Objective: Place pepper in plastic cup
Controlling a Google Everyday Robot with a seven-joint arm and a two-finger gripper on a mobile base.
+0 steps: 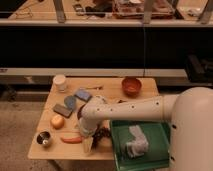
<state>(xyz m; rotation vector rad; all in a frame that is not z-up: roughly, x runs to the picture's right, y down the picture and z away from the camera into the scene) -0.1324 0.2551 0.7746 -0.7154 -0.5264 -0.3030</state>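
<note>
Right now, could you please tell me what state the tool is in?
The tool: open, holding nothing, down near the table's front edge, just right of the pepper.

We're seeing pepper [71, 139] lying at bench [112, 85] front, metal cup [44, 139] left of it, gripper [97, 137] hanging just right, plastic cup [60, 82] back-left, tray [117, 156] right.

The gripper [96, 138], jaws apart, hangs just beside the pepper [71, 139] at the front edge of the table [52, 151]; the plastic cup [60, 82] stands far-left.
</note>
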